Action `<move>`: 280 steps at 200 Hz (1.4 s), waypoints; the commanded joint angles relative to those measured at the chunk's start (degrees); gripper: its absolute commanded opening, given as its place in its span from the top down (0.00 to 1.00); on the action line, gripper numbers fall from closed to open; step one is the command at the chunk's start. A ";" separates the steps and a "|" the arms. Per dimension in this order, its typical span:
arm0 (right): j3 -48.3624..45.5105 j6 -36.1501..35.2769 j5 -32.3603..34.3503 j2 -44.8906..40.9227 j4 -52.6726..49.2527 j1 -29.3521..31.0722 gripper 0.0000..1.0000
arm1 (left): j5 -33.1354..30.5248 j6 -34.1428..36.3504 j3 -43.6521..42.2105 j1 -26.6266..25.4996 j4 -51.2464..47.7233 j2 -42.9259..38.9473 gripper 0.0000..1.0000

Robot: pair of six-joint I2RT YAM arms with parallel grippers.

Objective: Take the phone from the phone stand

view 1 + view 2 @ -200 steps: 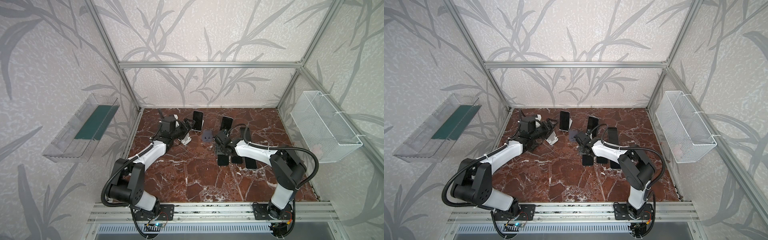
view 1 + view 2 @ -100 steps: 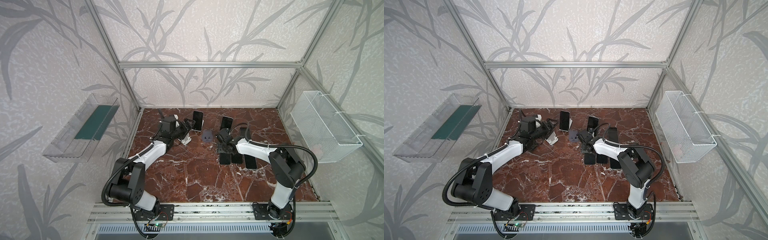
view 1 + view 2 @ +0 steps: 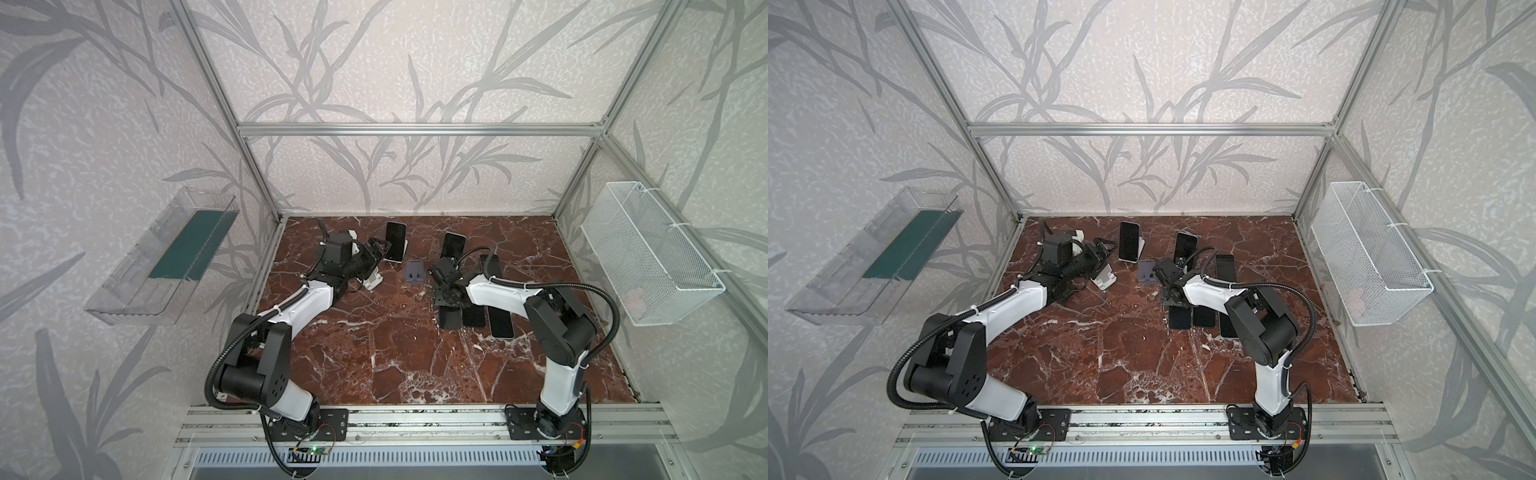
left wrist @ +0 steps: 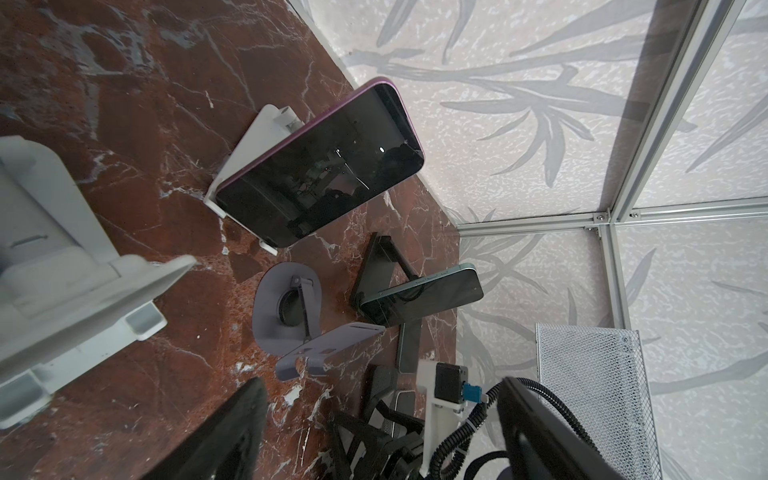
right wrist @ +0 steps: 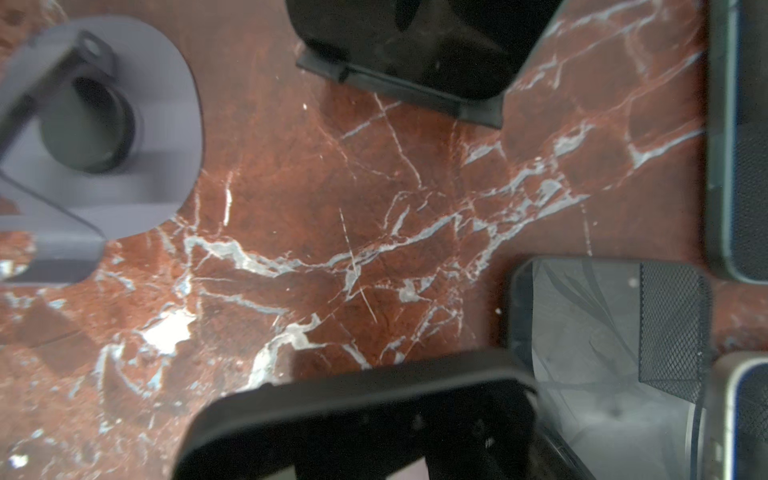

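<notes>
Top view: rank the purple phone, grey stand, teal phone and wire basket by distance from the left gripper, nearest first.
1. Purple phone: propped up right beside the open left gripper.
2. Grey stand: empty, mid-table.
3. Teal phone: propped up, right of centre.
4. Wire basket: on the right wall.

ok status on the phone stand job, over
left end effector open, short of purple phone, which sits on its white stand. right end effector partly open, empty, by flat phones. nothing blocks the purple phone.
</notes>
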 commanded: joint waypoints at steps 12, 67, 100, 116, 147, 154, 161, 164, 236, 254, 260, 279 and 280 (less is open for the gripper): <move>1.46 -0.13 0.15 2.86 -0.85 -0.23 0.29 | 0.79 0.35 1.30 0.00 0.46 0.39 0.13; 2.59 0.38 1.38 4.62 -1.75 -0.18 0.29 | 0.87 -0.05 1.24 0.04 0.56 -0.29 0.13; 2.49 0.71 2.66 5.30 -2.82 -0.14 0.26 | 1.31 -0.88 1.04 -0.04 1.37 -0.15 0.13; 2.20 0.79 2.95 5.49 -2.98 -0.14 0.26 | 1.25 -0.88 0.96 -0.03 1.39 -0.23 0.13; 2.54 1.01 3.02 6.56 -3.43 0.00 0.25 | 1.23 -0.80 0.97 -0.06 1.26 -0.40 0.13; 2.60 1.01 2.98 6.72 -3.46 0.10 0.25 | 1.27 -0.80 0.97 -0.10 1.28 -0.45 0.13; 2.69 1.02 3.01 6.81 -3.50 0.21 0.24 | 1.17 -0.80 1.00 -0.07 1.27 -0.43 0.13; 2.70 1.09 3.02 6.88 -3.55 0.28 0.24 | 1.14 -0.80 0.99 -0.03 1.31 -0.41 0.13; 4.24 1.44 2.95 7.97 -4.99 1.05 0.20 | 0.74 -0.18 1.06 -0.09 0.86 -1.39 0.13; 4.22 1.50 3.12 8.06 -5.00 1.22 0.20 | 0.67 -0.16 1.09 -0.04 0.68 -1.18 0.13; 4.25 1.63 3.19 8.14 -5.08 1.22 0.19 | 0.81 -0.19 1.08 -0.05 0.74 -1.13 0.13; 4.24 1.72 3.17 8.15 -5.31 1.27 0.19 | 0.84 -0.14 1.14 0.01 0.75 -1.24 0.13; 4.26 1.72 3.17 8.15 -5.35 1.27 0.19 | 0.81 -0.11 1.18 0.02 0.75 -1.26 0.13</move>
